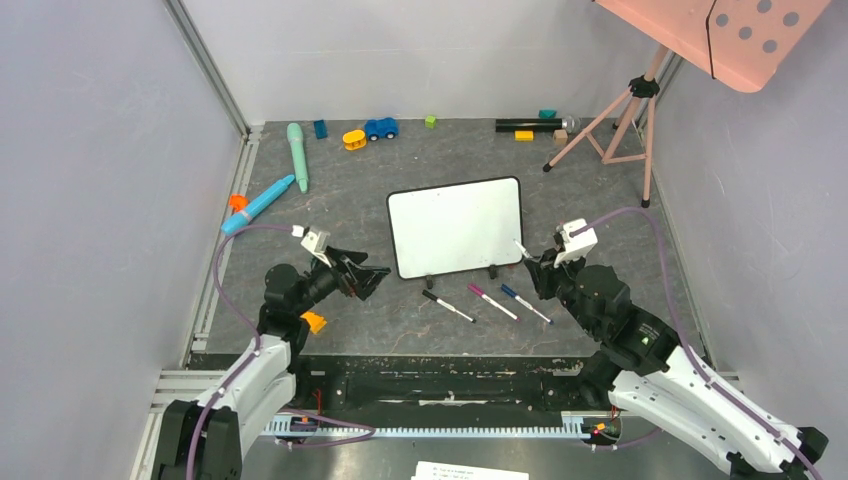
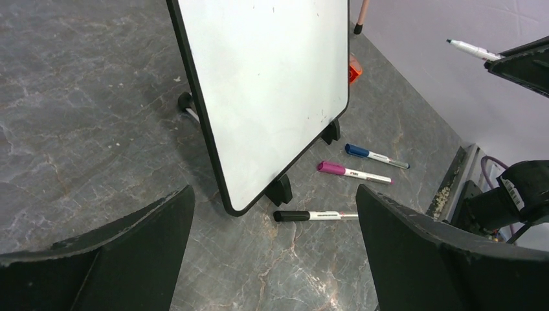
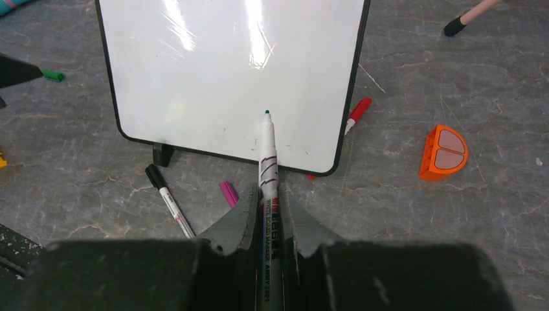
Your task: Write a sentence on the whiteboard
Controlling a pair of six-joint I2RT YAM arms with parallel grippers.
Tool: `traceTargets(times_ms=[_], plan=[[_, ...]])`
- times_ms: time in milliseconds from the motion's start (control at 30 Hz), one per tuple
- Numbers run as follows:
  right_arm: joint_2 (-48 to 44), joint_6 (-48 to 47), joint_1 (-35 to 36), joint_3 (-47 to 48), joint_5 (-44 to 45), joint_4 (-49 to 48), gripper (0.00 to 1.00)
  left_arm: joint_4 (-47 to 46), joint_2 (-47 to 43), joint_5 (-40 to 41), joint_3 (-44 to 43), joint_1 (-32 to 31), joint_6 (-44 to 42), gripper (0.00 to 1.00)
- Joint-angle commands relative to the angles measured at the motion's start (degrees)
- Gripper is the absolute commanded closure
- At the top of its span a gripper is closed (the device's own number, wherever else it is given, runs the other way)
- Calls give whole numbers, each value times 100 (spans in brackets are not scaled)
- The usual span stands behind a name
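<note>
Marker [image 3: 267, 146] in right claw [image 3: 267, 194] points tip-first at landscape whiteboard [image 3: 194, 78].

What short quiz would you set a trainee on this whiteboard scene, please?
1. True or false: the whiteboard already carries writing.
2. Which arm's pincer holds the uncapped marker?
3. Fill in: ___ capped markers lie in front of the board.

Key
1. False; its surface is blank.
2. The right pincer, shut on the marker with the tip pointing at the board; the left pincer is open and empty.
3. Three: black, magenta and blue.
</note>
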State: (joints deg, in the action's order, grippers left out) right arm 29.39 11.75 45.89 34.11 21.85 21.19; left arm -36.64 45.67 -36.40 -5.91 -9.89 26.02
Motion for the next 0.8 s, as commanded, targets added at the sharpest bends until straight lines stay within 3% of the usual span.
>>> traceTargets(times_ms=[0,367,600,767], plan=[[-55,-61,-9,-188,33,-195,100,-135,70,-239,-206,-22,-430,0],[359,-443,-8,-68,-272,-486,100,-675,1517,-991,-990,-22,460,0],[202,-508,-6,-50,-283,-485,100,130,2145,-1137,-1861,5,-289,0],[115,-515,-3,-128,-99,-483,100,-249,2216,-753,-1920,39,-595,0]])
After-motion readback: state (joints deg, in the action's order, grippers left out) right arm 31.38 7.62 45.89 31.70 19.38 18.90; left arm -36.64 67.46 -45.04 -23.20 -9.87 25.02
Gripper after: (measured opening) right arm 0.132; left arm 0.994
